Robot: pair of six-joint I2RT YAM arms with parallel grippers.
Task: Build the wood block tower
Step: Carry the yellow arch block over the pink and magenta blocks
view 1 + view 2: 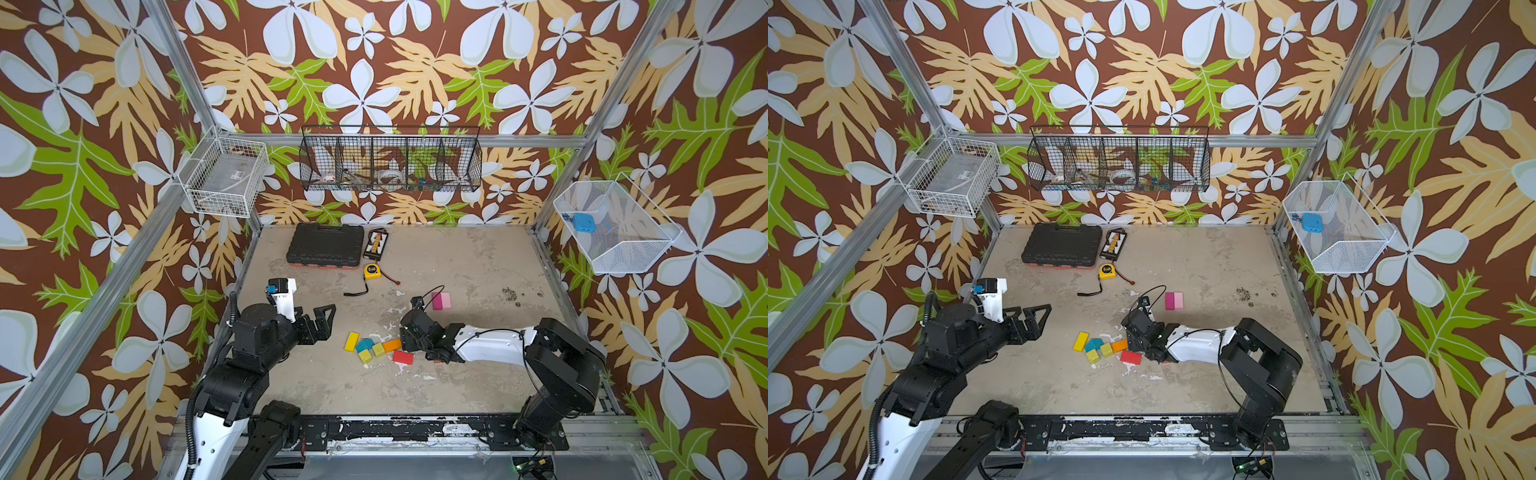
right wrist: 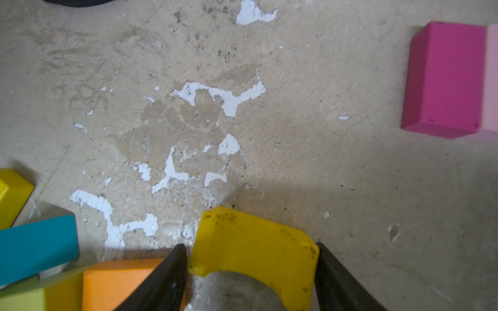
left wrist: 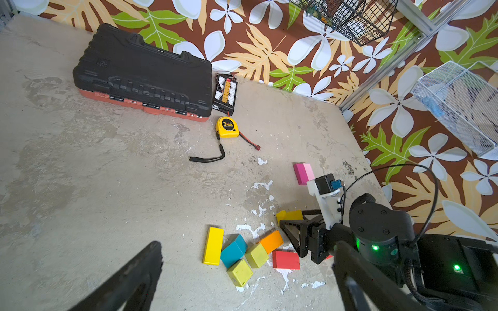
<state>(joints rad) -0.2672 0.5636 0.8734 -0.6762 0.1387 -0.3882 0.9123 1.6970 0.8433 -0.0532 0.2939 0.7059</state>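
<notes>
My right gripper [image 2: 250, 250] is part open around a yellow arch block [image 2: 253, 247], one finger at each end, low over the floor. In the left wrist view the arch [image 3: 289, 216] shows between that gripper's fingers [image 3: 292, 234]. Just left of it several wood blocks lie loose: a yellow brick [image 1: 351, 341], a teal block [image 1: 365, 344], two lime cubes [image 1: 365, 356], an orange brick [image 1: 392, 344] and a red brick [image 1: 403, 357]. A magenta brick [image 1: 436, 301] and a pink brick [image 1: 445, 300] lie flat side by side, farther back, with nothing on them. My left gripper [image 1: 322, 320] hangs open and empty, left of the pile.
A black tool case [image 1: 325, 245], a small charger board [image 1: 376, 244] and a yellow tape measure [image 1: 372, 271] with its black strap lie at the back left of the floor. Wire baskets [image 1: 390, 160] hang on the walls.
</notes>
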